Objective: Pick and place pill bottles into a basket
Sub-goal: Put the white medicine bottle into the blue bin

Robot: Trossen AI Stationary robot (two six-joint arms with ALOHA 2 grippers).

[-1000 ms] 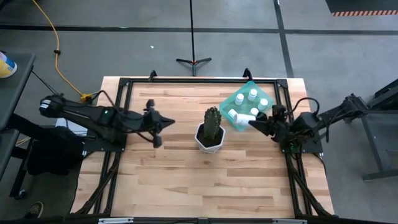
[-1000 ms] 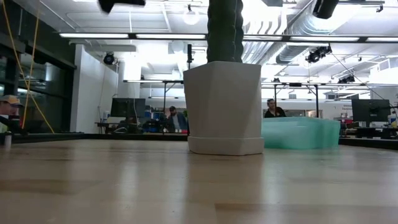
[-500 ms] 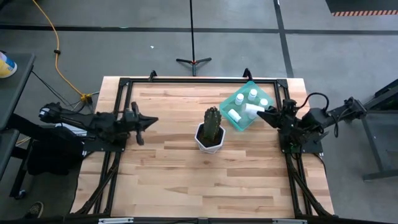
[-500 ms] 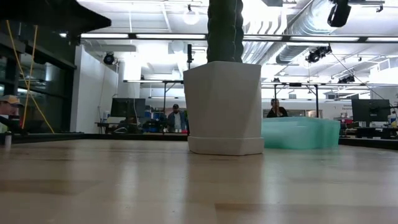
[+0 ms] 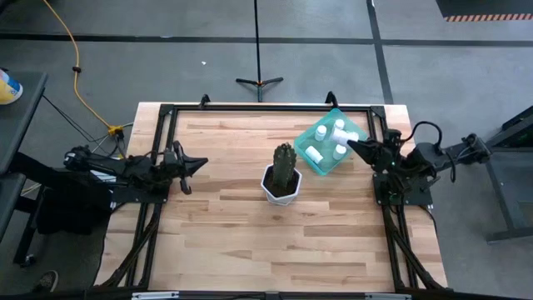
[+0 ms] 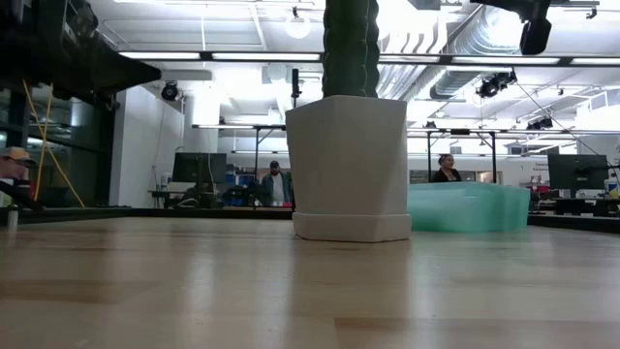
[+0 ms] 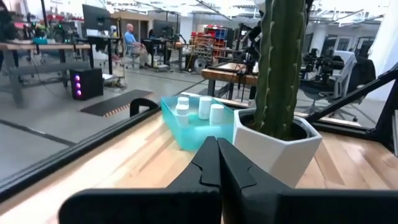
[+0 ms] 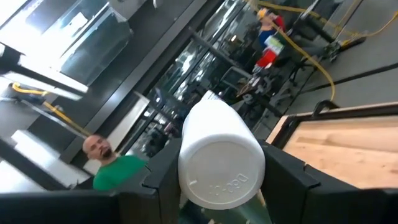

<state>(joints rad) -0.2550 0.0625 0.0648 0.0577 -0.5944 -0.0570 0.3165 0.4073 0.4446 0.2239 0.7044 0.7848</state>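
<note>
Above the shallow teal-green plastic basket's (image 5: 326, 163) right edge, our right gripper (image 5: 353, 145) clamps one small white pill bottle (image 8: 221, 163); others (image 5: 326, 142) lie inside. Far left, our left gripper (image 5: 198, 163) rests fully closed, empty.

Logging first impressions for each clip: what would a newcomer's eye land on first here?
Probably the tall green cactus in its white faceted pot at the table's middle. Next, the translucent teal plastic basket at the far right corner, with small white pill bottles inside. The right gripper holds another white bottle above the basket.
</note>
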